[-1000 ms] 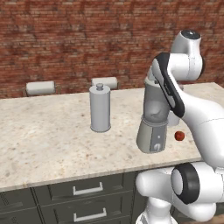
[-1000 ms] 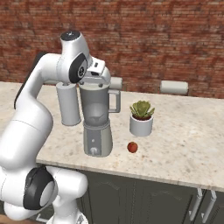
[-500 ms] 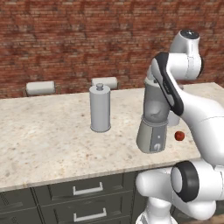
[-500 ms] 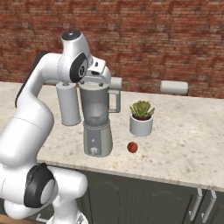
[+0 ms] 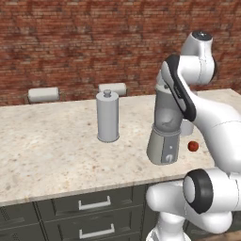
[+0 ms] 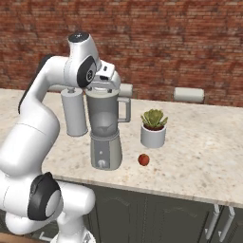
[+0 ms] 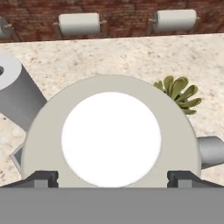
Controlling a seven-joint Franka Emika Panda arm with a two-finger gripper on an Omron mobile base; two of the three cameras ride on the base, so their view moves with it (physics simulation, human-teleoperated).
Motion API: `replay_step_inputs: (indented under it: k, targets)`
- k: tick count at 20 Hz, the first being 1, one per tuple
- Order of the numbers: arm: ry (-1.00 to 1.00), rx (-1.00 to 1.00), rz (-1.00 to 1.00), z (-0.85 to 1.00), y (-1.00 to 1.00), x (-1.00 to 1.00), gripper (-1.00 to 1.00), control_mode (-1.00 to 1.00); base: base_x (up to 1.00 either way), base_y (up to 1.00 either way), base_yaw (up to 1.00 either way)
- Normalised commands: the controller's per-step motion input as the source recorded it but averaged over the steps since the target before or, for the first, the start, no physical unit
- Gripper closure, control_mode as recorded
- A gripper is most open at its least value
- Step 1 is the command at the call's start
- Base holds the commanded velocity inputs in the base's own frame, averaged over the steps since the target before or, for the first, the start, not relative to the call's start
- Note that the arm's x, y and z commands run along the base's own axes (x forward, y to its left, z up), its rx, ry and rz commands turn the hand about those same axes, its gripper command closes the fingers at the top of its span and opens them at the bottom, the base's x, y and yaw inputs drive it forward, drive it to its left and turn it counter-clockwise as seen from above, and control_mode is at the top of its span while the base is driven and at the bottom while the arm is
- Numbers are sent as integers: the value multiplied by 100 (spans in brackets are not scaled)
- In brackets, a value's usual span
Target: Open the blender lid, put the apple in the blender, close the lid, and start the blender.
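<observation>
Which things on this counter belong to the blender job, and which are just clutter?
Job: blender, blender lid, apple, gripper.
Clutter: canister, potted plant.

Grey blender lid [image 7: 39,131], white centre; red apple [image 6: 143,160].

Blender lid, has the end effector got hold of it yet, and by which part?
Cannot tell. In the hand view the two fingertips flank the blender lid at opposite edges of its rim, but contact is not visible. The lid sits on the blender.
</observation>
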Motion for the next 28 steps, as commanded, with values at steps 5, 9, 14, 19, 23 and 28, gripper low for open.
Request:
replay_step_inputs:
  k: [5,9,14,19,23,28]
  targets:
    - [1,0,3,-18,7,21,-100,-100,0,0,0]
    - [0,0,5,-12,0,22,-100,-100,0,0,0]
    - [0,0,5,-23,0,7,100,-100,0,0,0]
    - [0,-1,4,-29,1,0,100,-100,0,0,0]
    - [0,0,4,-1,0,0,100,-100,0,0,0]
    - [0,0,5,10,0,1,100,-100,0,0,0]
